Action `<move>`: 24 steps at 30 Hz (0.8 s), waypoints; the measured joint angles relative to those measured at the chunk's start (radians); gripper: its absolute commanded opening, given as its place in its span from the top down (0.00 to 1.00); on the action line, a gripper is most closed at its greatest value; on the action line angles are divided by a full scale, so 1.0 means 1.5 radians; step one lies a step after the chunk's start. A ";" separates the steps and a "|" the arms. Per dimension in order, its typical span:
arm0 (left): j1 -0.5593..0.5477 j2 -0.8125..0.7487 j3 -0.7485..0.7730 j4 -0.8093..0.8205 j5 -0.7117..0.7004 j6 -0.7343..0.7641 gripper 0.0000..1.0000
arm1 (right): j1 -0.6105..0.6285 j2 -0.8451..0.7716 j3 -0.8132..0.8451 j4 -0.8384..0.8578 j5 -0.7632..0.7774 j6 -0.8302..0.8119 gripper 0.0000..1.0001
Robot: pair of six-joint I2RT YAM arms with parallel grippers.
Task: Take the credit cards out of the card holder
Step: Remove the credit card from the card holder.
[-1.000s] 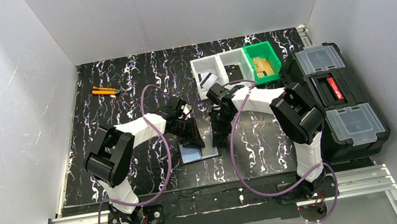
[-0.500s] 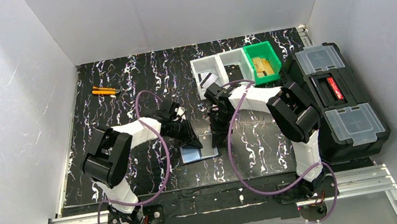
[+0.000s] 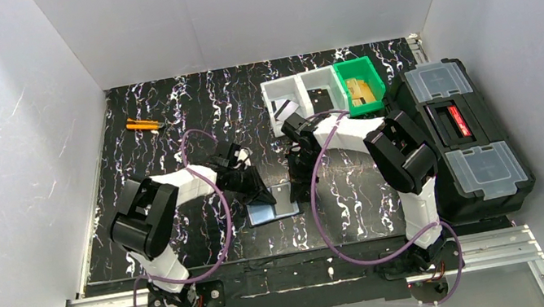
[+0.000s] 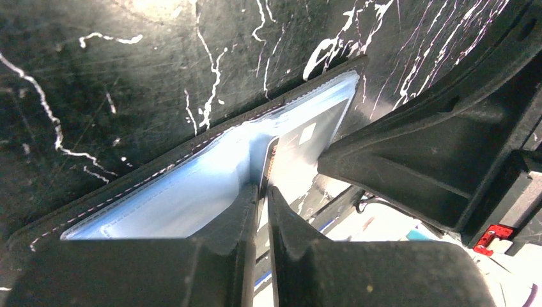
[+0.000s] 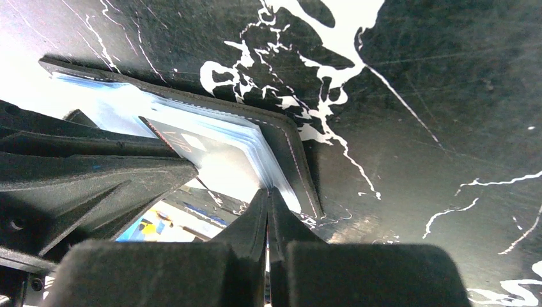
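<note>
Since left gripper [image 4: 262, 192] has narrowed onto 1 thin silvery-grey credit card [image 4: 300, 147] (its edge in the gap), right gripper [image 5: 267, 195] clamped shut at flat black folding card holder [image 5: 287, 141]: withdrawal looks next.

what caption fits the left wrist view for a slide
Left jaws pinching a credit card at the fold of the open card holder on the marbled table.

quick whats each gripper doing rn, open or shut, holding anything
left gripper: closed on a credit card edge, inside the open card holder.
right gripper: closed, holding nothing, tips resting on the card holder's clear sleeves.
</note>
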 measured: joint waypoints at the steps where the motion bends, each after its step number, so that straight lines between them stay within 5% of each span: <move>1: 0.002 -0.001 -0.003 0.002 0.003 -0.001 1.00 | 0.000 0.000 0.000 0.001 -0.001 0.001 0.99; 24: 0.029 -0.022 -0.022 0.000 0.020 0.002 0.85 | 0.000 0.004 -0.002 0.031 -0.014 0.015 0.99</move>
